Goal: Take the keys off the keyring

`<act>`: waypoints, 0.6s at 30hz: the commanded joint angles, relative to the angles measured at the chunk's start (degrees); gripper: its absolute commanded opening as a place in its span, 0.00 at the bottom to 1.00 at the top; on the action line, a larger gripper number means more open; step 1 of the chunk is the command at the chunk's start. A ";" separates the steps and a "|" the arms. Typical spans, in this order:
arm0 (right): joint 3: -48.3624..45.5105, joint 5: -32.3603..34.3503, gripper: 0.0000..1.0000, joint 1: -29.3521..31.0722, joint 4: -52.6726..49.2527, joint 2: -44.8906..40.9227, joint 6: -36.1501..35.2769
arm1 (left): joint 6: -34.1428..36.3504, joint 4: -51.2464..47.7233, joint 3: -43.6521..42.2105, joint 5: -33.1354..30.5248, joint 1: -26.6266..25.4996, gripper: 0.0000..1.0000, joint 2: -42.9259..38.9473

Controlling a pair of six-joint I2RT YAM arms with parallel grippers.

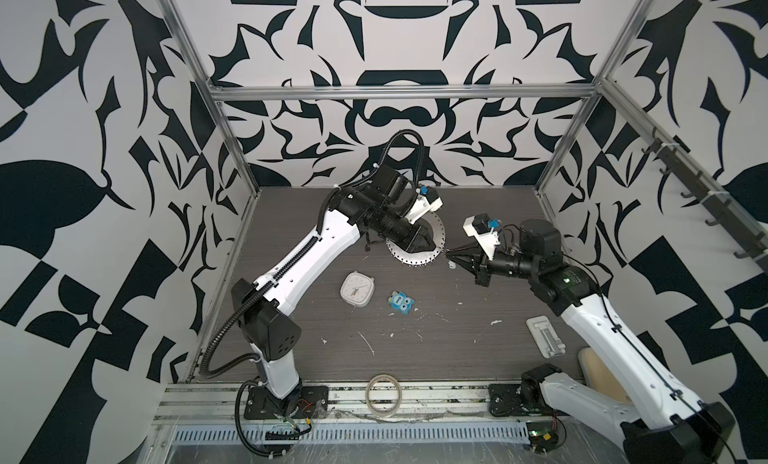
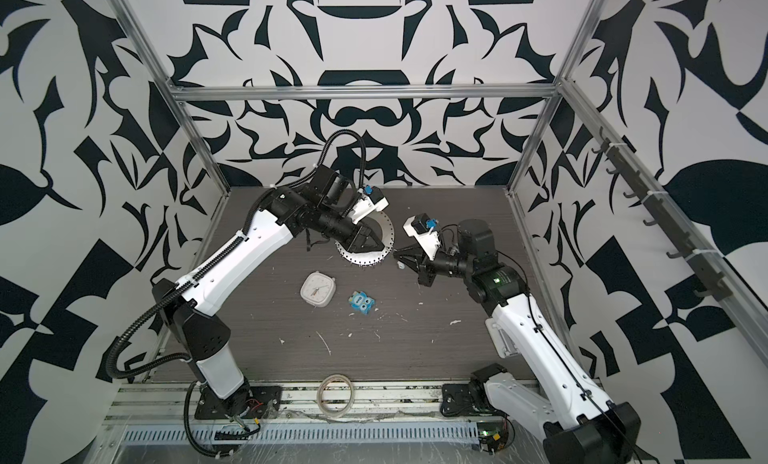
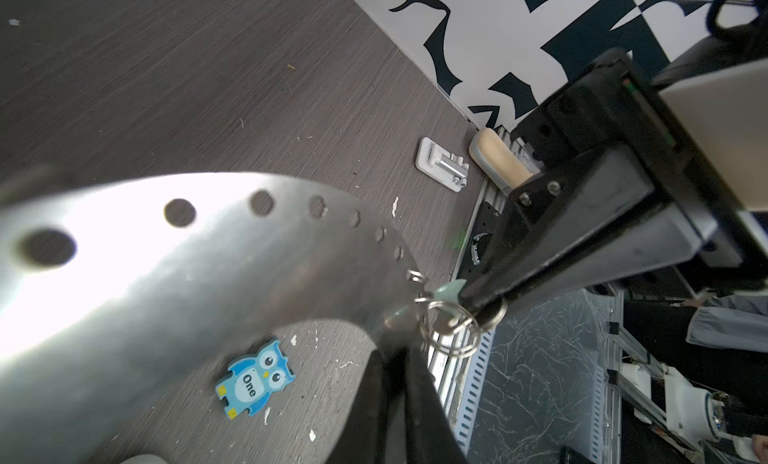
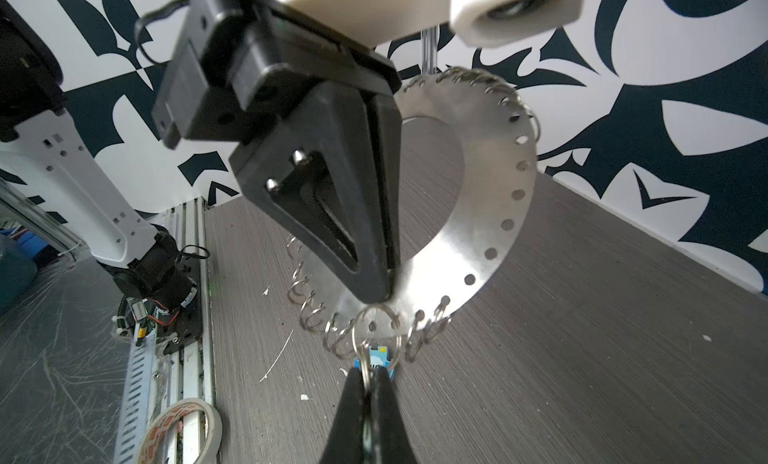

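The left gripper (image 1: 430, 246) is out over the far middle of the dark wood-grain table (image 1: 332, 337), and it has the keyring (image 1: 415, 261). Its black fingers are clamped on the flat silver disc, one on each face, reaching in across the big central hole. The disc is tilted and held up off the table, with its fringe of small wire rings dangling from the lower rim.

From the right comes the right gripper (image 1: 449, 255), tips pointing left and meeting the disc's right-hand rim. The right wrist view shows it best: the right gripper (image 4: 368, 383) has its tips pressed together on a larger split ring (image 4: 376, 306), which loops through a hole in the keyring (image 4: 490, 192) just below the left gripper (image 4: 376, 289).

And the keys? They are hard to make out. The left wrist view shows a pale tag (image 3: 450, 290) peeking out right at the right gripper (image 3: 469, 305), beside the tangle of rings on the keyring (image 3: 208, 275). I cannot pick out the metal key itself.

Nearer on the table, left of centre, lies a white square clock (image 1: 356, 290), with a blue owl toy (image 1: 401, 303) just to its right. A white slide-bolt latch (image 1: 545, 335) lies near the right arm. A tape roll (image 1: 383, 395) rests on the near rail.
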 commanded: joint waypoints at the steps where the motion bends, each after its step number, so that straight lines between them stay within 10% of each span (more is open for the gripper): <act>1: 6.19 -5.92 0.00 0.42 -1.82 0.84 -1.73 | -2.64 7.60 -4.20 0.46 1.87 0.27 -1.74; 7: 10.95 -5.43 0.00 -0.19 -6.74 4.70 -4.53 | -2.68 14.33 -10.59 2.06 4.41 0.47 -5.04; 18: 15.12 -4.99 0.00 -0.54 -11.24 7.43 -7.02 | 3.54 42.89 -33.00 4.83 5.07 0.49 -17.61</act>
